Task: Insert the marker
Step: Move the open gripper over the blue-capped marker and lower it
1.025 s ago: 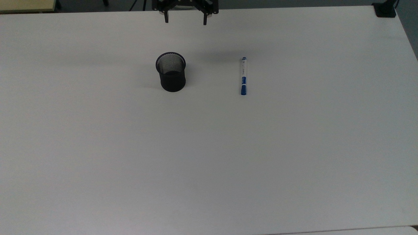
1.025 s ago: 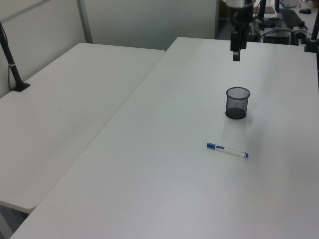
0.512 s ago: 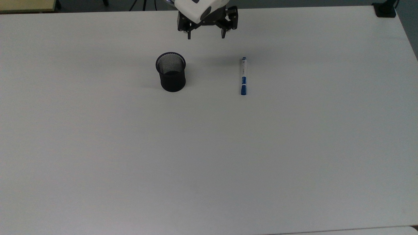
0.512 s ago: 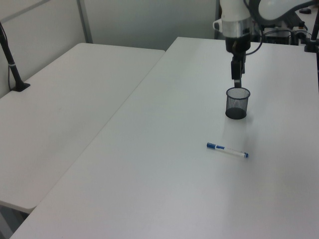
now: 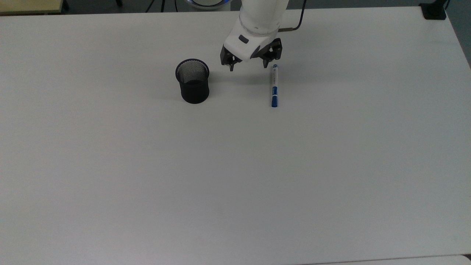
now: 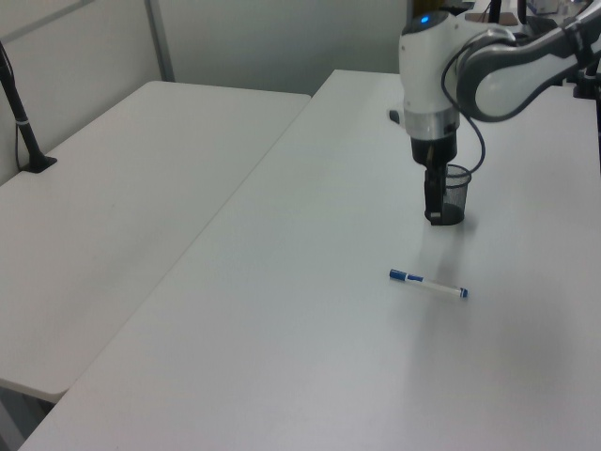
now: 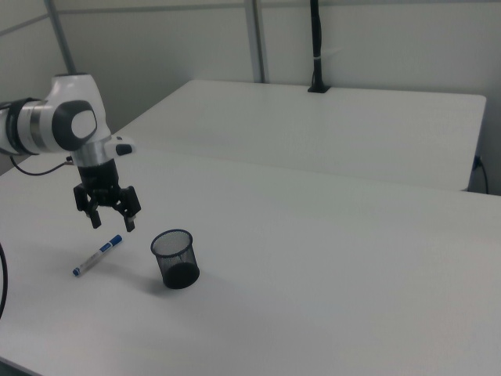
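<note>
The marker [image 5: 274, 86] lies flat on the white table [image 5: 235, 165], white barrel with blue ends; it also shows in the left view [image 6: 428, 284] and the right view [image 7: 98, 255]. A black mesh cup [image 5: 192, 86] stands upright to the top view's left of it, seen too in the right view [image 7: 176, 259] and, partly behind the arm, in the left view [image 6: 454, 195]. My gripper [image 5: 247, 67] hangs open and empty above the table between cup and marker, near the marker's far end [image 7: 113, 226].
A second white table [image 6: 103, 207] adjoins on the left view's left, with a black post [image 6: 21, 122] clamped to it. A black clamp [image 5: 434, 11] sits at the top view's far right corner.
The arm has come down and forward from the table's far edge, and toward the top view's right, nearing the marker's far end. Cup and marker have not moved.
</note>
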{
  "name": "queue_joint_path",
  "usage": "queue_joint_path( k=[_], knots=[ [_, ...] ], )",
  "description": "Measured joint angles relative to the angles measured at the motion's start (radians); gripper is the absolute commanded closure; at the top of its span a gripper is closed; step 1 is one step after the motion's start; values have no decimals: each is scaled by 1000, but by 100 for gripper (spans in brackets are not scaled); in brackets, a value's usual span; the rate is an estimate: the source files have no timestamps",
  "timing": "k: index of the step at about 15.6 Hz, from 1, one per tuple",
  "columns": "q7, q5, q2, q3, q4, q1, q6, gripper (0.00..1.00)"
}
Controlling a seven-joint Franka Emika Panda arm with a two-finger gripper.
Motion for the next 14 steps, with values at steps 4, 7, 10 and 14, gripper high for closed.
queue_joint_path(
  k=[4,7,10,14],
  knots=[
    [90,0,65,0,-3,28,93,22],
    [111,0,96,1,-3,46,140,26],
    [138,0,123,9,-2,63,186,31],
    [193,0,167,14,2,92,231,46]
  ],
)
